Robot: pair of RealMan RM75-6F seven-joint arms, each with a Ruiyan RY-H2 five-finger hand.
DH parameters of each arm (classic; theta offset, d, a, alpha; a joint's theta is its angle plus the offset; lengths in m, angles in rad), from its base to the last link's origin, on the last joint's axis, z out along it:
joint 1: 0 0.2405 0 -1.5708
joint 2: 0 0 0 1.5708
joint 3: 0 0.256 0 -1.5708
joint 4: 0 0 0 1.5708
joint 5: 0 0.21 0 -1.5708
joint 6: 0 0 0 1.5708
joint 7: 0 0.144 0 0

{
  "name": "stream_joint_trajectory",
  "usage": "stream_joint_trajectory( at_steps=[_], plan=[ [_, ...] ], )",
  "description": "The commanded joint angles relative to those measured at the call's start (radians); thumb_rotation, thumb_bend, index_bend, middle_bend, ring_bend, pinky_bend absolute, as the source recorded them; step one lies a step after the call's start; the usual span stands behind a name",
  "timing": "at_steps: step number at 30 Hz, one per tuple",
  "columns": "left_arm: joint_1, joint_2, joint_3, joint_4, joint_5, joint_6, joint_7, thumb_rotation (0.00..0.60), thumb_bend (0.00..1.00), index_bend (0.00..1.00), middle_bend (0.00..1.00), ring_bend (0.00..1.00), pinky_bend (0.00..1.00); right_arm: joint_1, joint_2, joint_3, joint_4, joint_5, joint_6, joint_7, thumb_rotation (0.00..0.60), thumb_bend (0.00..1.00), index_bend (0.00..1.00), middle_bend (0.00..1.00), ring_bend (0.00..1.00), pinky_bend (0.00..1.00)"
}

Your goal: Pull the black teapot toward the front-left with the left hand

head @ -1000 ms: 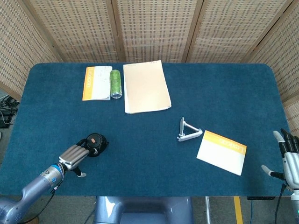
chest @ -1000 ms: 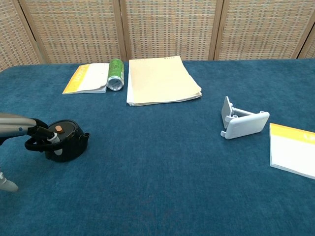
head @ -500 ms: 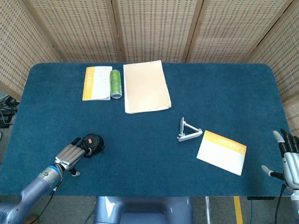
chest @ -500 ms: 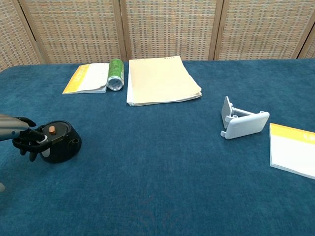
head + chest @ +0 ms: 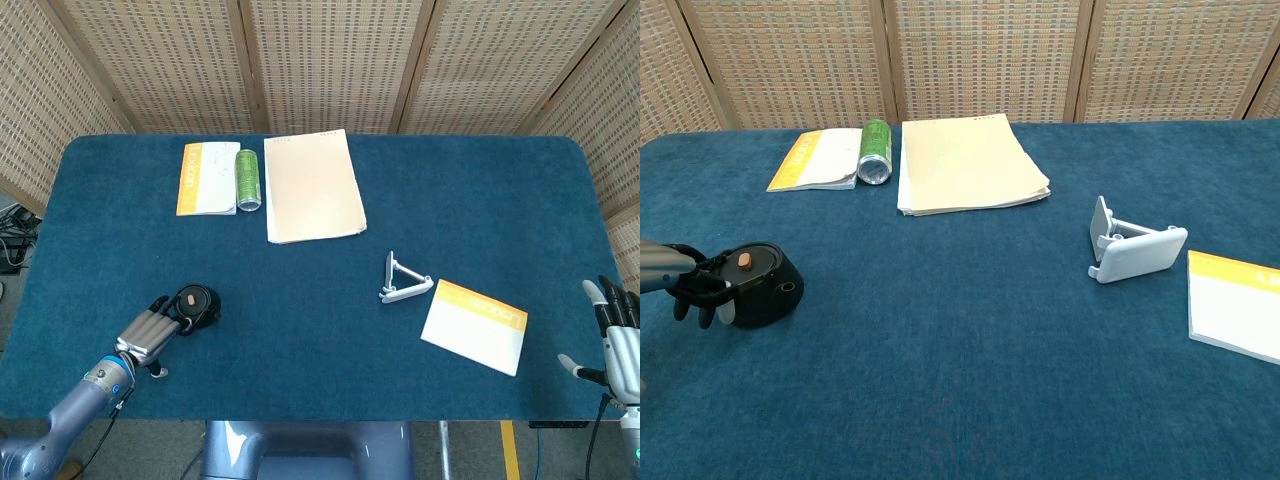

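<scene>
The black teapot (image 5: 196, 304) (image 5: 759, 297) is small and round, with an orange knob on its lid, and stands near the table's front-left. My left hand (image 5: 150, 330) (image 5: 690, 290) reaches in from the left edge and grips the teapot's handle side with curled fingers. My right hand (image 5: 618, 337) hovers at the far right edge of the table, fingers apart and holding nothing; the chest view does not show it.
A white folding stand (image 5: 403, 282) and a yellow-and-white booklet (image 5: 475, 325) lie at the right. At the back lie a yellow booklet (image 5: 207, 178), a green can (image 5: 247, 179) on its side and a manila folder (image 5: 312, 185). Woven screens stand behind the blue table (image 5: 320, 360).
My left hand has dragged the teapot to the left over the last second; in the last half second it shifted only slightly. The right hand has barely moved.
</scene>
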Motion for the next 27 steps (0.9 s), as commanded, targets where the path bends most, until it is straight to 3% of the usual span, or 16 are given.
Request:
stream_joint_trajectory(
  at_steps=[1, 3, 6, 9, 18, 23, 27],
  plan=[
    [0.002, -0.005, 0.0, 0.004, 0.004, 0.011, 0.0, 0.6, 0.07, 0.43, 0.43, 0.38, 0.0, 0.0, 0.0, 0.0, 0.0, 0.0, 0.0, 0.0, 0.6, 0.0, 0.0, 0.0, 0.0, 0.0],
    [0.003, -0.01, 0.001, 0.007, 0.005, 0.018, 0.002, 0.6, 0.07, 0.61, 0.58, 0.44, 0.0, 0.0, 0.0, 0.0, 0.0, 0.0, 0.0, 0.001, 0.6, 0.0, 0.0, 0.0, 0.0, 0.0],
    [0.008, -0.02, -0.001, 0.016, 0.016, 0.035, 0.004, 0.6, 0.07, 0.84, 0.7, 0.51, 0.0, 0.0, 0.001, 0.0, 0.0, 0.0, 0.001, 0.002, 0.6, 0.0, 0.0, 0.0, 0.0, 0.0],
    [0.017, -0.029, -0.001, 0.026, 0.029, 0.055, 0.004, 0.6, 0.07, 0.97, 0.77, 0.53, 0.0, -0.001, 0.001, 0.001, 0.001, 0.0, 0.002, 0.003, 0.6, 0.0, 0.0, 0.0, 0.0, 0.0],
    [0.047, -0.039, -0.002, 0.072, 0.114, 0.111, -0.016, 0.6, 0.03, 1.0, 0.9, 0.6, 0.0, -0.001, 0.002, 0.0, 0.0, 0.0, 0.002, 0.004, 0.6, 0.0, 0.0, 0.0, 0.0, 0.0],
    [0.104, -0.04, -0.016, 0.138, 0.31, 0.202, -0.193, 0.586, 0.0, 1.0, 1.0, 0.71, 0.0, -0.002, 0.004, 0.001, -0.002, -0.001, 0.005, 0.006, 0.6, 0.0, 0.0, 0.0, 0.0, 0.0],
    [0.122, -0.006, -0.01, 0.2, 0.423, 0.243, -0.256, 0.334, 0.0, 1.0, 1.0, 0.75, 0.02, -0.003, 0.004, 0.0, -0.004, -0.005, 0.007, 0.005, 0.6, 0.0, 0.0, 0.0, 0.0, 0.0]
  ],
)
